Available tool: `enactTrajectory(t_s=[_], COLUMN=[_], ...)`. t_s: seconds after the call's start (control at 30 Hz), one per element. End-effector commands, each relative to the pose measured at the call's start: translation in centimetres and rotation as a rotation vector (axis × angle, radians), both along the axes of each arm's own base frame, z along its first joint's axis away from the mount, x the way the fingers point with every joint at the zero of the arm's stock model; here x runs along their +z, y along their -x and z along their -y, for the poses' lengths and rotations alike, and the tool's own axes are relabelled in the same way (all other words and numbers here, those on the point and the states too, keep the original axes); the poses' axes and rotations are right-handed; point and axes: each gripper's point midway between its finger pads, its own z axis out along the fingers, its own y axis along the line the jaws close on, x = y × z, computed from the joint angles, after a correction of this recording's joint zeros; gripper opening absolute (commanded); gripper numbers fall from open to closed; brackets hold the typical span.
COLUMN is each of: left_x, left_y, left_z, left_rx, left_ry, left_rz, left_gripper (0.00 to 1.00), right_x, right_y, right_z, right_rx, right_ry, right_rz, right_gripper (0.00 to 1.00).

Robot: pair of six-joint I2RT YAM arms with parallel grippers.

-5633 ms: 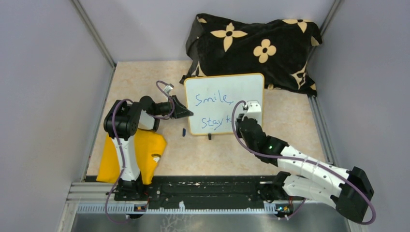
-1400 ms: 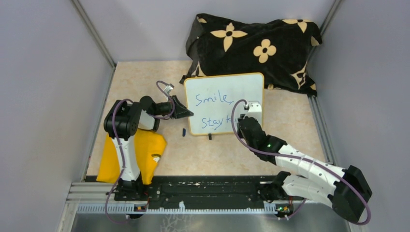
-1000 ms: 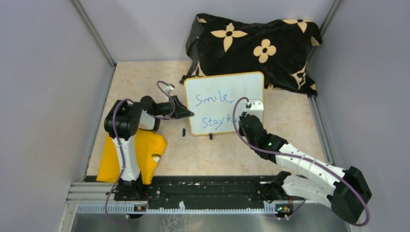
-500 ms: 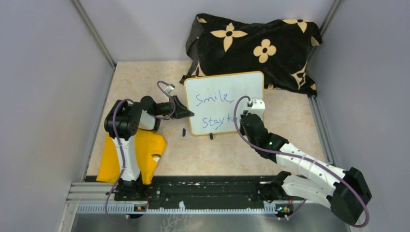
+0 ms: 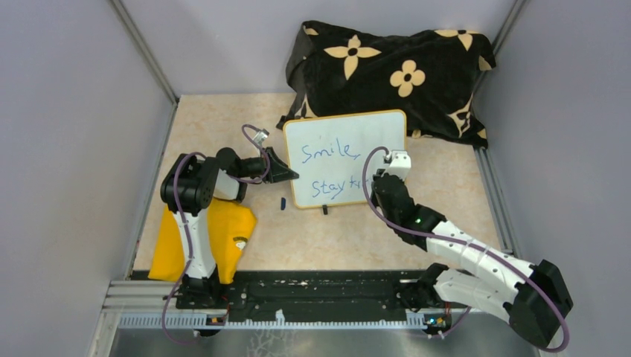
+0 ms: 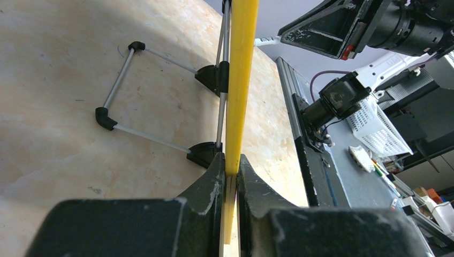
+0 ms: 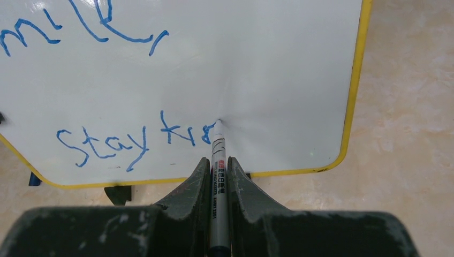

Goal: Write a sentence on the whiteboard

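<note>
A pale marbled table [image 5: 223,126] walled in grey carries a black flowered cloth [image 5: 387,74] heaped at its far edge. Just in front of the cloth the whiteboard [image 5: 372,126] stands tilted on its small feet, mid-table. The left gripper [image 6: 231,163] is nipped tight on the board's yellow left rim and steadies it. The right gripper [image 7: 217,165] is closed almost fully on a slim marker [image 7: 217,184], whose tip touches the white face just right of the last blue stroke. "Smile," fills the top line; "Stay" and a few unclear letters start the second, so the writing looks partway through that line. The next move calls for light, even pressure and short strokes toward the right rim, with the left clamp firm so the board does not rock. A small dark blue piece [image 5: 283,202], perhaps the cap, lies by the board's lower left corner.
</note>
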Motion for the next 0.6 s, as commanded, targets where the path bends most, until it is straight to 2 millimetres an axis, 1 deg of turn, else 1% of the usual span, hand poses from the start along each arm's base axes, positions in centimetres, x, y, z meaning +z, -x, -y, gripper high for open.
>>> enactTrajectory(t_s=[0.0, 0.57], left_x=[-1.3, -1.3], left_y=[0.5, 0.5], left_z=[0.3, 0.3], left_rx=[-0.014, -0.014], left_ry=[0.008, 0.007], left_rz=[0.069, 0.07], left_gripper=[0.0, 0.0], right_x=[0.9, -1.0], right_y=[-0.2, 0.8], right_z=[0.5, 0.7], right_rx=[-0.031, -0.021], right_ry=[-0.035, -0.045], right_rz=[0.027, -0.02], right_gripper=[0.0, 0.0])
